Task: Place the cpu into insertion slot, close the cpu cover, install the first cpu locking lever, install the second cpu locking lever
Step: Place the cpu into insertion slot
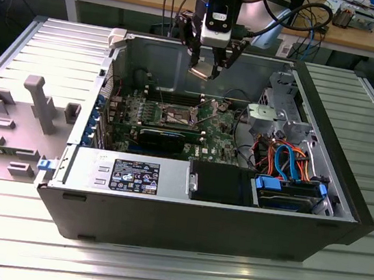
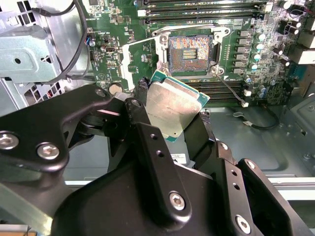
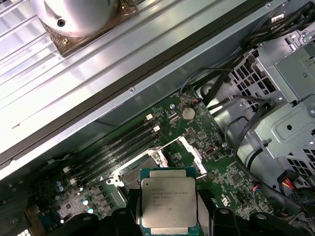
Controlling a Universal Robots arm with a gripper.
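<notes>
Cpu (image 2: 172,110), clamped by its edges in the gripper's (image 1: 206,70) fingers, should be squared over the open slot (image 1: 178,116), at seven o'clock from the gripper in the exterior view.

Chip (image 3: 169,199): showing a silver-grey top with a green border.
Circuit board (image 1: 217,131): showing green.
Socket (image 2: 189,50): gleaming coppery in a dark centre.
Pincer (image 2: 173,104): showing matte black.
Cables (image 1: 288,160): running orange, blue and red.
Bench (image 1: 155,274): showing ribbed silver stripes.
</notes>
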